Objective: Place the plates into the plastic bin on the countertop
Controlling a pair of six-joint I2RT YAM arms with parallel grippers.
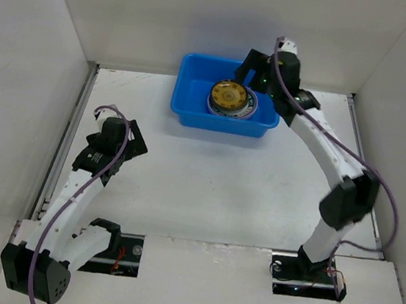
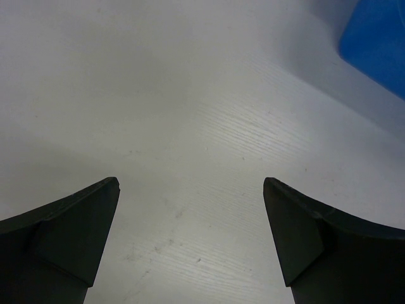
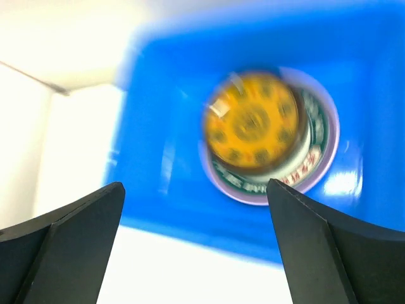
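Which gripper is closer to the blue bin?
Right. The right gripper hangs open at the far right rim of the blue bin; the left gripper is open over the countertop, well off the bin's near left corner.

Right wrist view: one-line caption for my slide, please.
Open right gripper hovers above the blue bin, where a yellow-gold plate tops the stacked plates.

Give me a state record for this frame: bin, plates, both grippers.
plastic bin: blue, upright, at the far side of the countertop
plates: stacked inside the bin; yellow-gold plate on top, lavender plate rim showing beneath
plates outside bin: none visible
left gripper: open, empty, over countertop, apart from the bin
right gripper: open, empty, above the bin
note: right wrist view is blurred
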